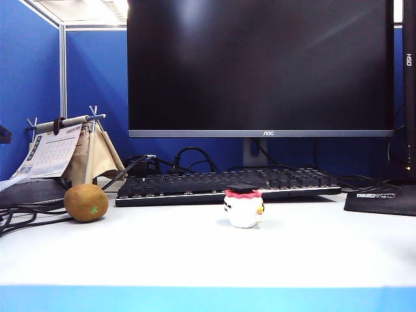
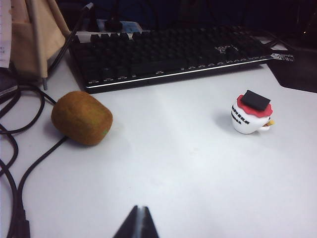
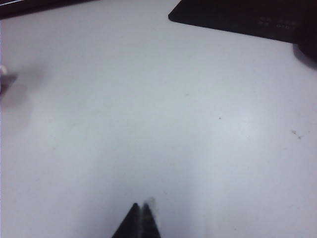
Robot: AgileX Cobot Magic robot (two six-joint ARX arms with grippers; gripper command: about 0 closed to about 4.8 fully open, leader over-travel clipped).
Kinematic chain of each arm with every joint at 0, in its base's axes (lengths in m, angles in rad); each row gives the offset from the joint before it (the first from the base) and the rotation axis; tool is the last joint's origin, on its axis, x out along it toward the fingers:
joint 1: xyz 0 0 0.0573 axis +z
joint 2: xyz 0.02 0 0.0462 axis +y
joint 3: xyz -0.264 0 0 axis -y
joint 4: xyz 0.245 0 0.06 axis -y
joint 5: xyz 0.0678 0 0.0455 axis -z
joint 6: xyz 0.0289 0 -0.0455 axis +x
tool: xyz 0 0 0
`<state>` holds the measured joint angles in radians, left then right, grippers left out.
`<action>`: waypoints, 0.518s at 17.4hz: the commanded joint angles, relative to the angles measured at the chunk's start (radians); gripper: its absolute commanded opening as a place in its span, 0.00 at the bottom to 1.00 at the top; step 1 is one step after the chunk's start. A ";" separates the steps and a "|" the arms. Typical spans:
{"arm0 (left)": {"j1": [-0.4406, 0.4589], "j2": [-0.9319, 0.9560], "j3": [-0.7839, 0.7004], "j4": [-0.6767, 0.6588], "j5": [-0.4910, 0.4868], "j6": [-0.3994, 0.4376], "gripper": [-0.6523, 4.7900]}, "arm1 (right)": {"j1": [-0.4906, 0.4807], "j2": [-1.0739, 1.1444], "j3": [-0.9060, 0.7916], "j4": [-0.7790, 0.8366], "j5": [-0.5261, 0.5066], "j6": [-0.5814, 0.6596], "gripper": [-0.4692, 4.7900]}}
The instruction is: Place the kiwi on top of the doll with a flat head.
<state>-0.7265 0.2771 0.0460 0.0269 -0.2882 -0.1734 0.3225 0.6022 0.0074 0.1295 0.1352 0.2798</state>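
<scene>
The brown fuzzy kiwi (image 1: 86, 202) (image 2: 82, 118) lies on the white table at the left, a small green sticker on its side. The doll with a flat head (image 1: 244, 207) (image 2: 251, 113), white with a black square cap and a red band, stands upright near the table's middle, in front of the keyboard. My left gripper (image 2: 140, 208) is shut and empty, hovering over bare table well short of both, the kiwi off to one side and the doll to the other. My right gripper (image 3: 141, 205) is shut too, holding nothing, over bare table. Neither gripper shows in the exterior view.
A black keyboard (image 1: 221, 185) (image 2: 163, 54) runs behind both objects, under a large dark monitor (image 1: 260, 65). Black cables (image 2: 15, 163) loop beside the kiwi. A desk calendar (image 1: 49, 153) stands at back left. A black pad (image 1: 383, 198) (image 3: 242, 17) lies at the right.
</scene>
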 commanded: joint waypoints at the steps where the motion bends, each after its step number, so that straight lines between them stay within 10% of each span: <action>1: 0.000 0.000 0.001 0.023 0.005 -0.001 0.11 | 0.000 -0.002 -0.008 0.013 0.000 0.001 0.09; 7: 0.000 0.000 0.004 0.019 0.079 -0.133 0.13 | 0.001 -0.002 -0.007 0.047 -0.383 0.002 0.09; 9: 0.000 0.001 0.045 0.009 0.234 -0.156 0.38 | 0.002 -0.004 0.023 0.114 -0.505 0.018 0.09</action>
<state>-0.7269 0.2787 0.0616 0.0269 -0.1188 -0.3088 0.3229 0.6018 0.0097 0.1944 -0.3248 0.2836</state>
